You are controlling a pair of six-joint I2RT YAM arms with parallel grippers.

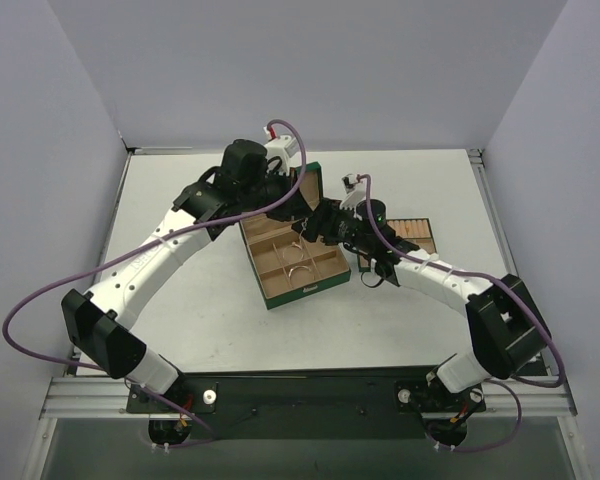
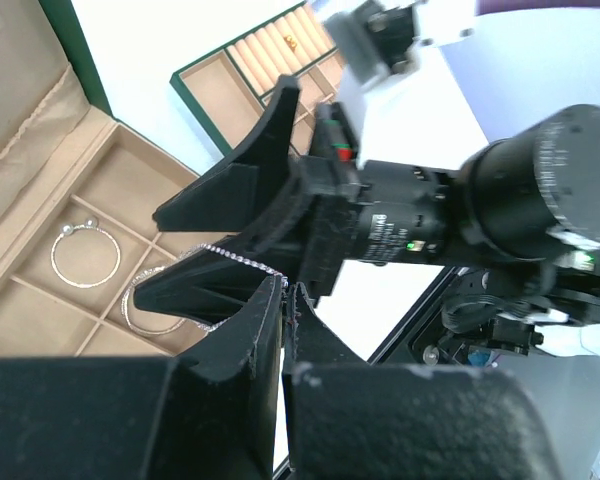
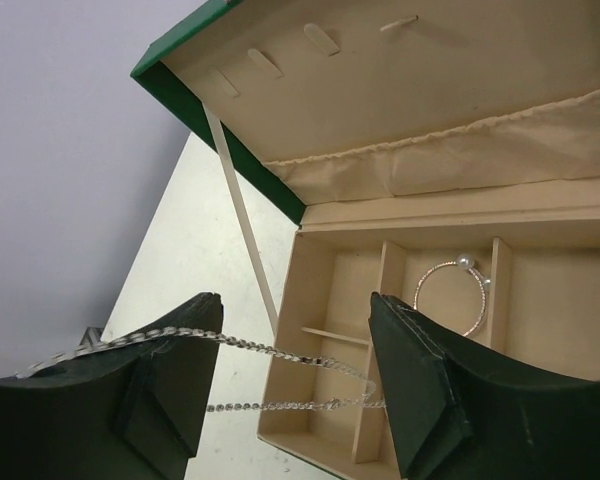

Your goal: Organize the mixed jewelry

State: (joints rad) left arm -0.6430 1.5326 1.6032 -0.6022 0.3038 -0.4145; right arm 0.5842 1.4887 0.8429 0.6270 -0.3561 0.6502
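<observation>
The green box (image 3: 230, 148) sits open on the white counter (image 1: 200, 280), with its lid tipped up and its tan insides showing. The two arms meet just above it. The right gripper (image 3: 292, 300) has its two black fingers spread wide apart. The fine pale chain (image 3: 260, 347) is up in the air. It lies over one finger and runs across the gap to the other finger, and a second bit of it hangs lower down. The chain is over the back part of the box, not inside it. The left gripper (image 2: 288, 292) has its fingers pressed together. One end of the chain runs right up to its tips, so it seems to be pinching the chain there. A thin silvery bangle hoop (image 3: 463, 263) with little round beads lies flat in one small part of the box. Another silvery hoop (image 2: 130, 305) lies in the part next to it, half hidden behind a finger of the right gripper. The small green tray (image 2: 215, 95) with tan ring rolls sits on the counter beside the box. A tiny gold thing (image 2: 292, 42) sits in the rolls. It may be a ring, but it is too small to tell.
</observation>
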